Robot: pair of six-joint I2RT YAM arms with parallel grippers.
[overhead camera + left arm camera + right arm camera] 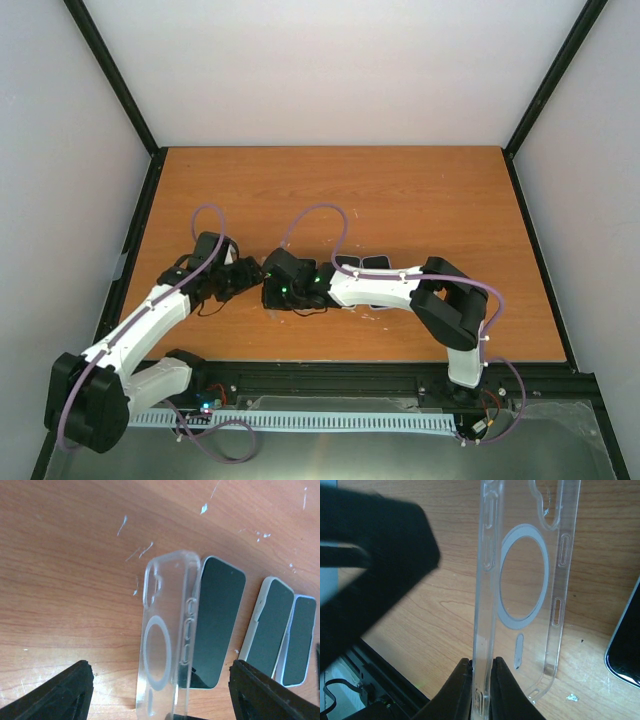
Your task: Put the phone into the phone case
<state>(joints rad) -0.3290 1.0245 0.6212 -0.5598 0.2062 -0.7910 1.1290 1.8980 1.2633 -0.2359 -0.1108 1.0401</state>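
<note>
We count one clear phone case (165, 645) and three phones: one phone (217, 625) just beside the case, then a second phone (270, 627) and a third phone (300, 642) side by side. We count two arms, two claws, namely the left claw (248, 278) and the right claw (481, 690), and one counter (400, 190).
</note>
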